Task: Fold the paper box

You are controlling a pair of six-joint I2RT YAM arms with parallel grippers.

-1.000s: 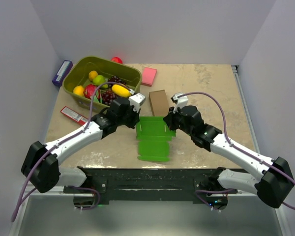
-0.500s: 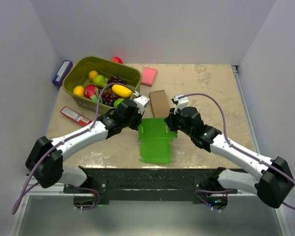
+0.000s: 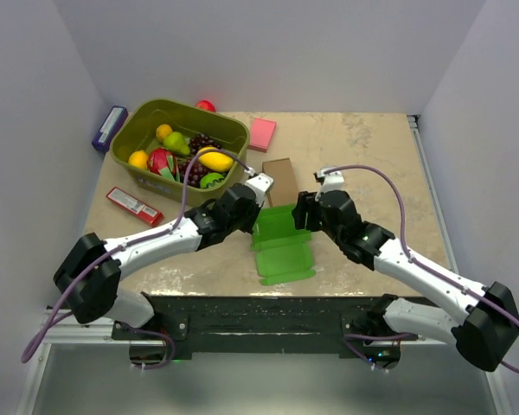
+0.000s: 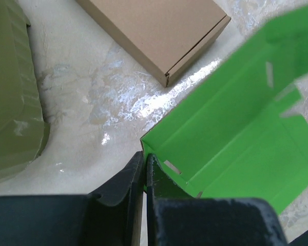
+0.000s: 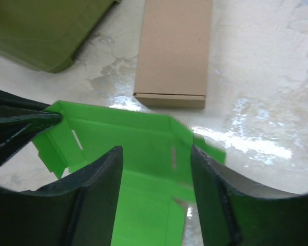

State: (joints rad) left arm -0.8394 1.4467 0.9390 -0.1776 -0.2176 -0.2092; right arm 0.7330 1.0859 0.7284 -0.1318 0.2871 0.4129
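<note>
The paper box (image 3: pixel 281 244) is a bright green card blank at the table's near middle, its far panel raised and the near part lying flat. My left gripper (image 3: pixel 256 220) is shut on the blank's left far corner; in the left wrist view the fingertips (image 4: pixel 143 157) pinch the corner of the paper box (image 4: pixel 236 128). My right gripper (image 3: pixel 304 217) stands open at the blank's right side. In the right wrist view its fingers (image 5: pixel 156 151) straddle the raised panel of the paper box (image 5: pixel 138 138) without pressing it.
A brown cardboard box (image 3: pixel 279 179) lies just beyond the blank. An olive bin (image 3: pixel 138 122) of toy fruit stands at the back left, with a pink pad (image 3: pixel 261 134) beside it. A red packet (image 3: pixel 132 205) and a purple item (image 3: pixel 109 127) lie at the left edge.
My right gripper has opened and let go of the blank's right edge. My left arm has moved right with the blank's corner, and the blank has shifted right and turned slightly.
</note>
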